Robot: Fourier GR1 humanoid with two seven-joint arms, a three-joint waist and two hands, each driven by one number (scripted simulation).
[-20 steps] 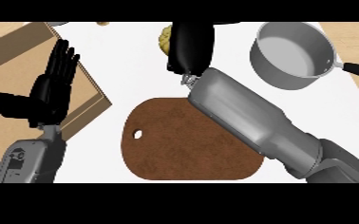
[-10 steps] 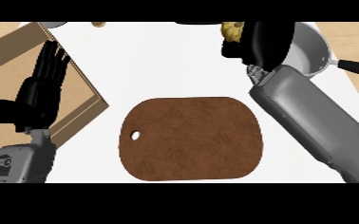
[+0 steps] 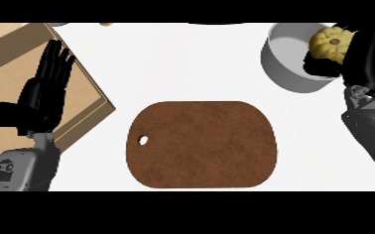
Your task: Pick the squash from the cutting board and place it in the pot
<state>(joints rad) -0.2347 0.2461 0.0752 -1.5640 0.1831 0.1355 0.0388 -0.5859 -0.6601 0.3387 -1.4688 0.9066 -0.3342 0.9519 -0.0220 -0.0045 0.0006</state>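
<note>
The right hand [image 3: 360, 52] curls round the yellow squash [image 3: 330, 41], holding it above the pot [image 3: 287, 62].

Open counter [image 3: 190, 64] between board [image 3: 201, 144], pot [image 3: 285, 69]

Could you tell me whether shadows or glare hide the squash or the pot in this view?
Head view: lighting is even, with no glare on the counter; the pot shades from pale inside to darker grey on its near wall; the squash is well lit, partly hidden only by the black right hand, not by shadow.
</note>
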